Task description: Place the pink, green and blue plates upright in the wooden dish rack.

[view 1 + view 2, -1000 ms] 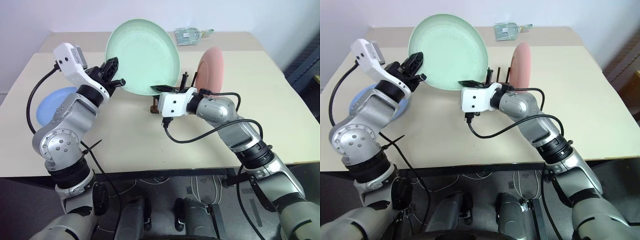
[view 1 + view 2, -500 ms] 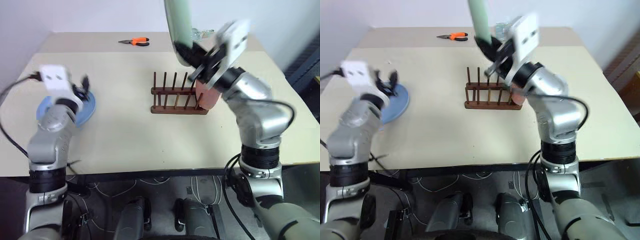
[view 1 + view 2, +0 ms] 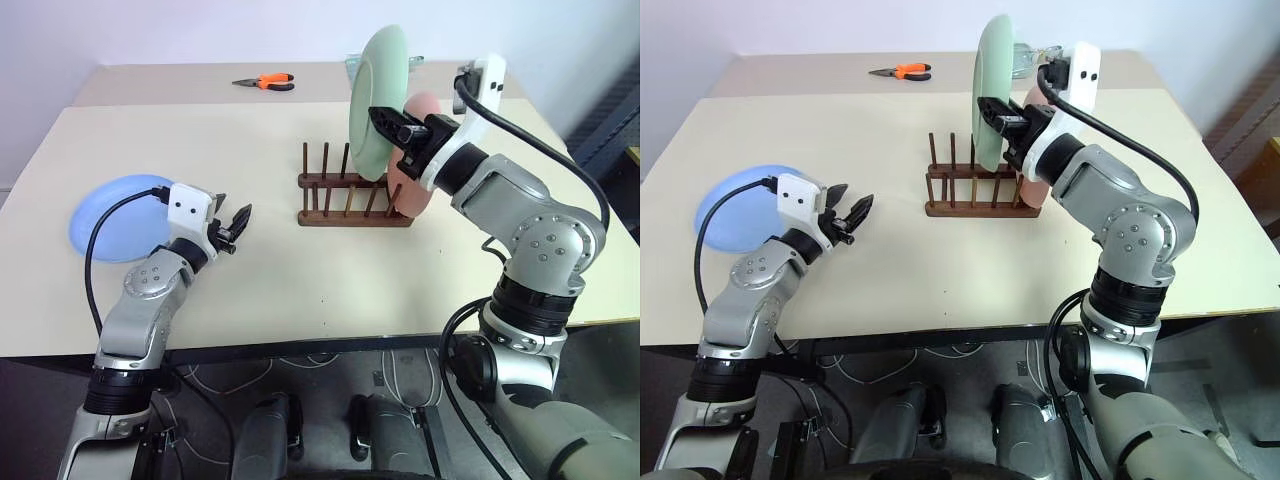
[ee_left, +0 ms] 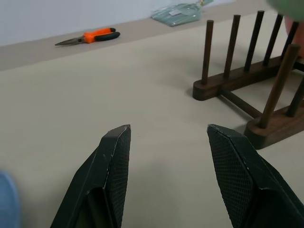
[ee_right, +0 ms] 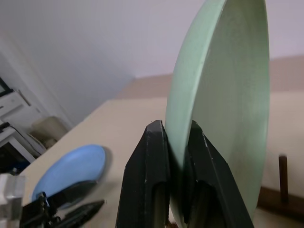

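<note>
While I hold this plate edge-on above the rack, these are my notes.

Right gripper (image 5: 176,190): clamped on the rim of the pale mint green round plate (image 3: 380,105), which stands upright, its lower edge over the pegs and not yet seated between them, as far as I can judge.

Left gripper (image 3: 232,224): jaws apart and holding nothing, low over the beige table (image 3: 300,270), at about 9 o'clock from the rack and well apart from it.

Rack contents: the small dark brown wooden dish rack (image 3: 345,195) with its thin upright pegs holds the salmon pink round plate (image 3: 415,190), upright at its 3 o'clock end. Its other slots look free.

Blue plate: the light blue round plate (image 3: 115,215) lies flat near the table's 9 o'clock edge, just beyond my left gripper.

Risk one: I pinch the green plate by a narrow bit of rim, so it may swing or slip if I lower it fast.

Risk two: the green plate hangs close to the pink one; coming down off line, it could knock the pink plate or land on a peg top and tip the light rack.

Risk three: the blue plate sits near the table edge; a clumsy grab could push it off.

Bystanders: orange-handled pliers (image 3: 268,82) lie at the far 12 o'clock side, clear of the work.
</note>
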`<action>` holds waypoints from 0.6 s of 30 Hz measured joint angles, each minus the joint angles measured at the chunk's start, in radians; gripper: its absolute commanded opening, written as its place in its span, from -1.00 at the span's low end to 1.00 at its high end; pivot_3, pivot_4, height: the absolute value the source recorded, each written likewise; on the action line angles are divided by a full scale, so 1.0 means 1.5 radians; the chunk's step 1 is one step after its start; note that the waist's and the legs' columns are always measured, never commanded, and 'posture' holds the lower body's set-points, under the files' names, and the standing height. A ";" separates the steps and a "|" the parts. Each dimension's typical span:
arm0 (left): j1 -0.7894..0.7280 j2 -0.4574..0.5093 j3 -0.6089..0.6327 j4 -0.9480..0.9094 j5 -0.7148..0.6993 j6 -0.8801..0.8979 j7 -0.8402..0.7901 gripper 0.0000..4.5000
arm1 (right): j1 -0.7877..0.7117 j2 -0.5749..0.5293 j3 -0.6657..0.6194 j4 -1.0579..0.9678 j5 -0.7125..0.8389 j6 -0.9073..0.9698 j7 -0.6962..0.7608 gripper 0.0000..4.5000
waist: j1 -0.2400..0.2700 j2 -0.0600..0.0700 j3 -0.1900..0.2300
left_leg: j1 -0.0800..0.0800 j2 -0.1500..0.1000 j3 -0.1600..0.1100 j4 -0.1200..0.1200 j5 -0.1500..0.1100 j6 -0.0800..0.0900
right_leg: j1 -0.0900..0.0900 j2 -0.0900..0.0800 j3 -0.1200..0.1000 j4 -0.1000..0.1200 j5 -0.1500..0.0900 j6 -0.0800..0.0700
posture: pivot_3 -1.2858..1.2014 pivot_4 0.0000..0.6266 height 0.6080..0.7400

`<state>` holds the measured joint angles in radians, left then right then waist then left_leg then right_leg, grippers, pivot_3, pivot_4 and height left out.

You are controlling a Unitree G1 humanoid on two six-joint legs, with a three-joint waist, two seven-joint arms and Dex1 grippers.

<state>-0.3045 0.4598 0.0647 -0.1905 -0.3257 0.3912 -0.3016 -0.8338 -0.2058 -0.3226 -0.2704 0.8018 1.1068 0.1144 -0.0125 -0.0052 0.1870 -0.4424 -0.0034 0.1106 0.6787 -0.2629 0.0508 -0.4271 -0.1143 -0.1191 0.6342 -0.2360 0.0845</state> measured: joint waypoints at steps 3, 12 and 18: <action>0.007 -0.001 0.000 -0.009 0.002 0.004 -0.001 0.15 | 0.000 -0.006 0.002 0.018 0.000 0.000 -0.001 -1.00 | -0.001 0.000 0.000 | 0.000 0.000 0.000 0.000 0.000 0.000 | 0.000 0.000 0.000 0.000 0.000 0.000 | 0.03 -0.52 1.00; 0.010 -0.033 0.029 -0.027 -0.013 0.043 0.011 0.96 | 0.001 -0.106 0.149 0.043 -0.127 -0.095 0.052 0.62 | 0.000 0.000 0.000 | 0.000 0.000 0.000 0.001 0.000 0.000 | 0.000 0.000 0.000 0.000 0.000 0.000 | 0.03 -0.52 1.00; -0.129 -0.106 0.189 0.015 -0.007 0.107 0.258 0.99 | 0.006 -0.246 0.338 0.030 -0.426 -0.429 0.125 0.62 | -0.002 -0.001 0.000 | 0.000 0.001 -0.001 0.002 0.000 0.000 | 0.000 0.000 0.000 0.000 0.000 0.001 | 0.03 -0.52 1.00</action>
<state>-0.4975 0.3009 0.3477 -0.1680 -0.3363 0.5520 0.0856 -0.8242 -0.5740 0.1851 -0.2261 0.1625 0.4629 0.3019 -0.0156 -0.0069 0.1875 -0.4428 -0.0026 0.1092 0.6814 -0.2630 0.0515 -0.4269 -0.1138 -0.1185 0.6344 -0.2364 0.0855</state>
